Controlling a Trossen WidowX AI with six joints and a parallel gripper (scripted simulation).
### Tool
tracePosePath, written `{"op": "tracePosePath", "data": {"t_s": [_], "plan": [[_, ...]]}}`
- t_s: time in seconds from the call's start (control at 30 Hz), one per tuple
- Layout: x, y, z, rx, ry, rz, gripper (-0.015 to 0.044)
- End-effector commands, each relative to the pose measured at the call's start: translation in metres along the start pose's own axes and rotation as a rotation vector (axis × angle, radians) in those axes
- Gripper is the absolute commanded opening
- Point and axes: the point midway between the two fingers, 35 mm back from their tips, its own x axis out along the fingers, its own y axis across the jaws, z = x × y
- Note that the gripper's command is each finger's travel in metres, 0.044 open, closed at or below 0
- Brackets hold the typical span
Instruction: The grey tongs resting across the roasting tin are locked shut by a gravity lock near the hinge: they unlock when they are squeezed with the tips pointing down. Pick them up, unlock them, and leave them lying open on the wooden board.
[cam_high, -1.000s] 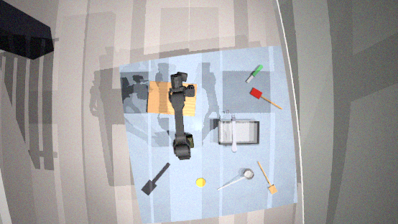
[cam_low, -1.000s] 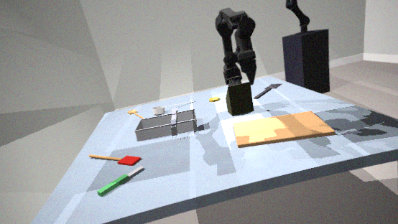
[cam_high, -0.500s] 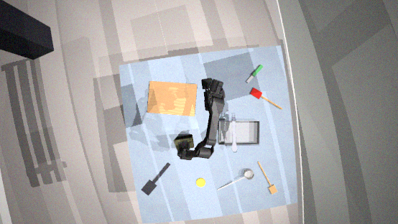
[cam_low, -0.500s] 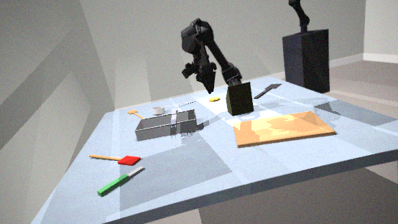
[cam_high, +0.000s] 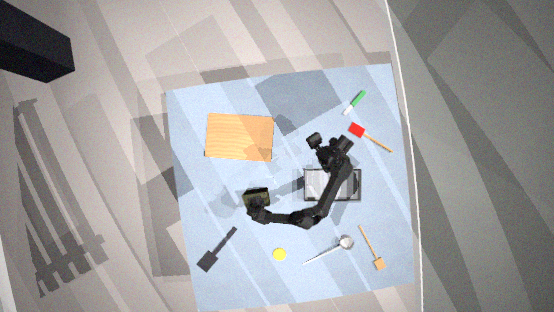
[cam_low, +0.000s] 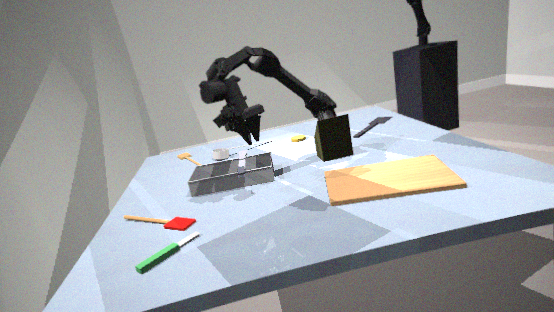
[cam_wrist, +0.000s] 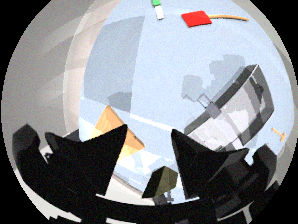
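The grey tongs (cam_low: 242, 159) (cam_wrist: 212, 108) lie across the roasting tin (cam_high: 360, 192) (cam_low: 230, 186) (cam_wrist: 241, 83), near one end of it. Whether their arms are shut is too small to tell. My gripper (cam_low: 254, 142) (cam_wrist: 149, 129) is partly open and empty, above the tin's area and clear of the tongs. In the top view the arm covers part of the tin and hides the fingers. The wooden board (cam_high: 225, 137) (cam_low: 400, 179) (cam_wrist: 111, 124) lies flat on the table, apart from the tin, with nothing on it.
A red-headed spatula (cam_high: 356, 130) (cam_low: 180, 223) (cam_wrist: 196, 19) and a green-handled tool (cam_high: 358, 98) (cam_low: 158, 258) lie beyond the tin. A ladle (cam_high: 345, 242), a wooden spatula (cam_high: 379, 263), a yellow disc (cam_high: 279, 254) and a dark spatula (cam_high: 207, 261) lie on the other side.
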Motion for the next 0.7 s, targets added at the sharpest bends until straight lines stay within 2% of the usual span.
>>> {"op": "tracePosePath", "data": {"t_s": [0.0, 0.43, 0.67], "plan": [[-0.005, -0.069, 0.008, -0.187, 0.045, 0.010, 0.0260], [0.009, -0.206, -0.013, -0.592, 0.171, 0.101, 0.0260], [0.010, -0.214, -0.015, -0.615, 0.177, 0.110, 0.0260]]}}
